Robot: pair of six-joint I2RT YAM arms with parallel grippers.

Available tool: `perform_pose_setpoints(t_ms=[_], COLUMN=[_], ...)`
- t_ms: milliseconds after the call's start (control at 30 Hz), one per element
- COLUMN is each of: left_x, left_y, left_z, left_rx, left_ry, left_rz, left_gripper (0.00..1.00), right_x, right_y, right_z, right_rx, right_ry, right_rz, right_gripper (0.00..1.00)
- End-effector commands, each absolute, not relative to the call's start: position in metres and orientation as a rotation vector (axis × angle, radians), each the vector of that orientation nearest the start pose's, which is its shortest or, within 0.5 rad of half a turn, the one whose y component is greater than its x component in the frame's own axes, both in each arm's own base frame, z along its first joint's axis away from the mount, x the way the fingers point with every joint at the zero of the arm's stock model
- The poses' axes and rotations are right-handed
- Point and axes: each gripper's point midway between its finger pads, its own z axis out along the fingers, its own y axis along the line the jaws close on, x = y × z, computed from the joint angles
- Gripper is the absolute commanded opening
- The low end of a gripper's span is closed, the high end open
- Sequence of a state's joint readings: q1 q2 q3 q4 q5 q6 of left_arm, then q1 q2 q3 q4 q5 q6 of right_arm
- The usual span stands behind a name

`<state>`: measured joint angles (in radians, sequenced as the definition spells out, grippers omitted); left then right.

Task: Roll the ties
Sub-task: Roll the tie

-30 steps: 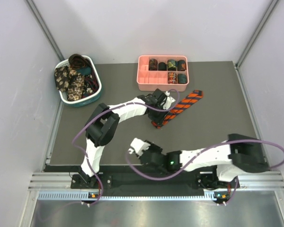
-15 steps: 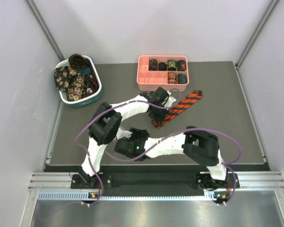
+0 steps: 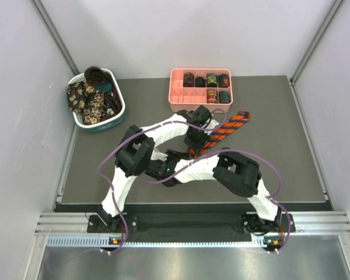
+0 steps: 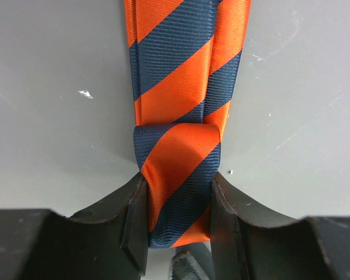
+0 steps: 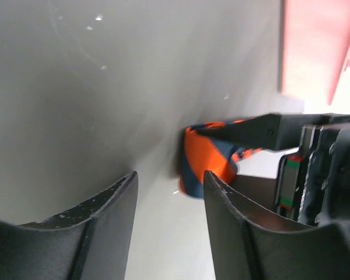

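Near edge: both arms are reaching inward, crossing over the middle of the worktop (image 3: 280, 146).

Right claw (image 5: 169, 175) is hovering low over the grey surface. Its fingers are standing wide with nothing between them. It is facing the folded end of the striped tie (image 4: 175, 87), which is sitting just beyond its tips. In the overhead view this claw is tucked among the arms and hard to make out.

Left claw (image 4: 178, 201) is pinching that folded end, set narrow, with one finger pressing each edge of the fold. The tie end is doubling over itself once into a short flap, not a full coil.

From the left claw the rest of the tie is lying flat on the worktop and running out toward 1 o'clock, orange and dark diagonal stripes showing. Its far tip is resting near the right front corner of the tray (image 3: 192, 107), apart from it.

At 12 o'clock the pink tray is sitting by the back edge, holding coils (image 3: 213, 81) in most of its back compartments and the right-hand front ones.

At 10 o'clock the basket (image 3: 118, 93) is holding loose ties (image 3: 84, 99), floral brown-cream and dark, in a heap.
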<state>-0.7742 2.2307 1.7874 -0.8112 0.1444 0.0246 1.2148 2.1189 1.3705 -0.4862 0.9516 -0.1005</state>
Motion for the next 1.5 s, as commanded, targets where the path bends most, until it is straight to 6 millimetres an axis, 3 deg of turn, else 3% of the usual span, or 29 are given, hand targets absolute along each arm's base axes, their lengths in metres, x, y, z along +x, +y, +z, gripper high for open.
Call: perform_pose_setpoints(t_ms=[0,433,733,1033,1067,1267,1467], left_x=[0.246,0.242,0.240,0.231,0.231,0.235,0.245], left_y=[-0.281,-0.278,-0.270,-0.274,-0.274,-0.281,-0.298], left_z=[-0.013,-0.015,-0.012,-0.008,-0.008,-0.008,0.001], left_rx=[1.279,1.293,1.297,1.388,1.395,1.397,1.389], left_ry=[3.025,3.064,3.102,3.086,3.083,3.046,2.951], left_rz=[-0.140,-0.110,-0.033,-0.036,-0.032,-0.049,-0.142], left_gripper=[0.23,0.24,0.24,0.25,0.25,0.35,0.44], right_x=[0.289,0.304,0.306,0.294,0.293,0.287,0.285], right_y=[0.321,0.306,0.287,0.277,0.276,0.272,0.279], right_z=[0.047,0.039,0.016,-0.004,-0.005,-0.010,-0.007], right_rx=[-1.196,-1.188,-1.199,-1.190,-1.179,-1.139,-1.106], right_ry=[1.876,1.861,1.948,2.058,2.072,2.109,2.127], right_rz=[-0.855,-0.970,-1.036,-1.059,-1.060,-1.027,-0.941], right_gripper=[0.51,0.56,0.56,0.39,0.30,0.05,0.00])
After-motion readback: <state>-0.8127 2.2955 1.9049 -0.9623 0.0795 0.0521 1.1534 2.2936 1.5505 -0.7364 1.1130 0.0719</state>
